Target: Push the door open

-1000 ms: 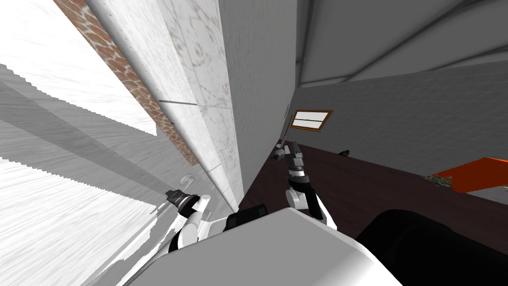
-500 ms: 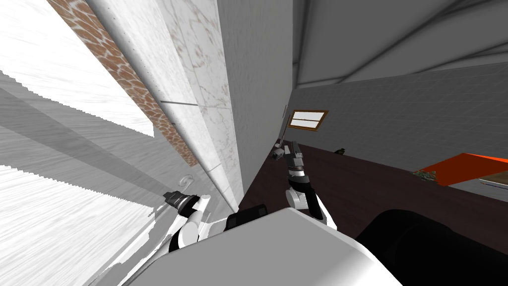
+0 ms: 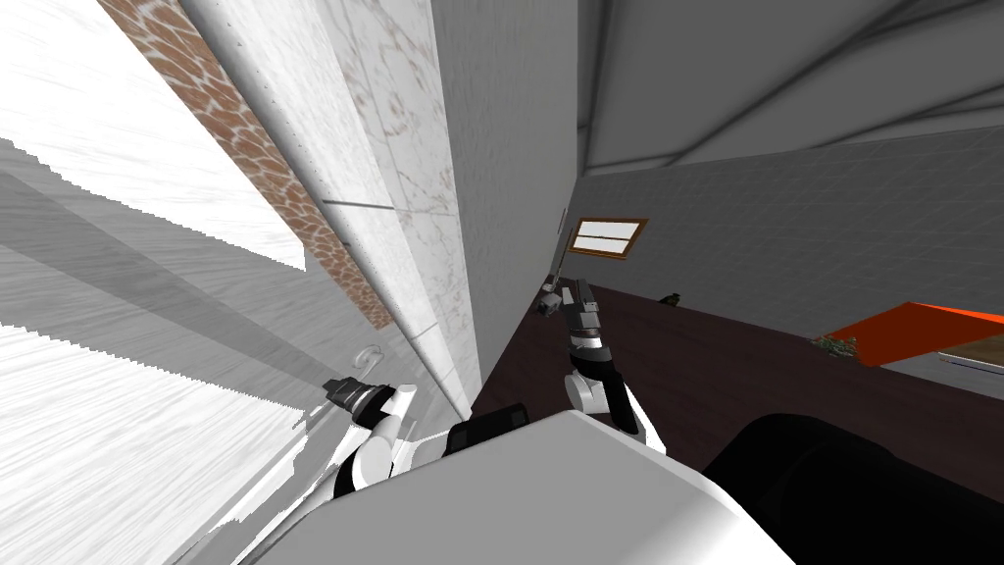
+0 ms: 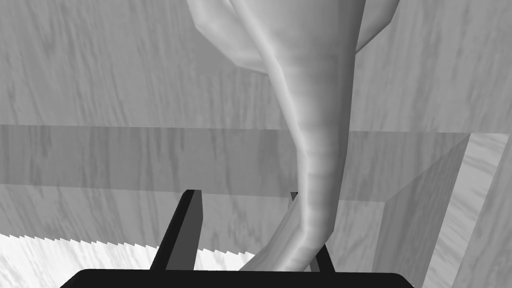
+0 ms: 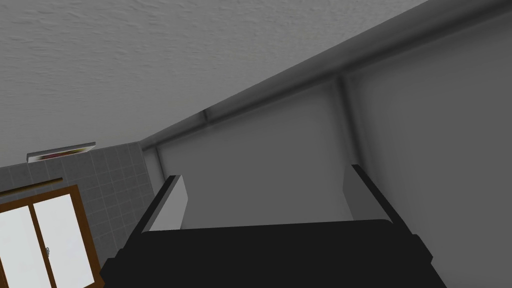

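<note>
Grey tiled wall point(image 3: 804, 226), dark floor point(image 3: 745, 373) and a brown-framed window point(image 3: 610, 236) in the background. The robot itself is parked right at the doorway, next to a pale marbled door frame point(image 3: 392, 196).

The door point(image 3: 118, 412) is the pale, wood-grained slab on the robot's left. Its curved lever handle point(image 3: 370, 357) sits just above the left arm's dark wrist.

In the left wrist view, the left gripper point(image 4: 243, 195) is spread wide, nothing clamped. The handle point(image 4: 315, 150) runs down through the gap and hugs one finger point(image 4: 320, 257), with clear space to the other finger point(image 4: 186, 225). The door panel is right behind the handle. My guess is that the fingers straddle the lever so the hand can't slide off sideways while the arm leans into the door. For a push it doesn't really need a squeeze, just contact.

The right gripper point(image 5: 265, 172) is lifted up by the grey wall, blades also apart and holding nothing. It looks parked out of the way so it doesn't snag the frame.
</note>
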You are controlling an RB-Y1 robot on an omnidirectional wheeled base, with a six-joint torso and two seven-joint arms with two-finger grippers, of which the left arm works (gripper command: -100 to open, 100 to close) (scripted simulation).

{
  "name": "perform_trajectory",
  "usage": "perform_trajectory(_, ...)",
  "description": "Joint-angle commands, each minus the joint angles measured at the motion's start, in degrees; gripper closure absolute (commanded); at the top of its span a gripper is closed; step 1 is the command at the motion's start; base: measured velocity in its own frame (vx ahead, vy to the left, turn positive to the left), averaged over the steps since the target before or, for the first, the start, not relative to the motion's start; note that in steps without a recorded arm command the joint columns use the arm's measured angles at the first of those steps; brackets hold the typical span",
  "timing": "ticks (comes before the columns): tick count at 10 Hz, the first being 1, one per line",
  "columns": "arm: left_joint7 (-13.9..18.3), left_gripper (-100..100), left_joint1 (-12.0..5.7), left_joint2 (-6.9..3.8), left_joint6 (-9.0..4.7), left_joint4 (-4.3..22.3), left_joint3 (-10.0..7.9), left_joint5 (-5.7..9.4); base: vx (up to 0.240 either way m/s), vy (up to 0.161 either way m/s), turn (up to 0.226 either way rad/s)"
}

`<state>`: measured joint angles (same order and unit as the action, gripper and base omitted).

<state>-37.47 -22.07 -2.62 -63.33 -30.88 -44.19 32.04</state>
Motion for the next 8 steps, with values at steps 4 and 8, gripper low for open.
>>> perform_trajectory(4, -0.9, 100, -0.09, -0.5, -1.07, -0.8, -1.55, 1.38, -0.012, 0.021, -0.058)
perform_trajectory(8, -1.2, 100, -0.28, -0.75, -1.76, -0.7, -2.17, 1.92, -0.017, 0.054, -0.087)
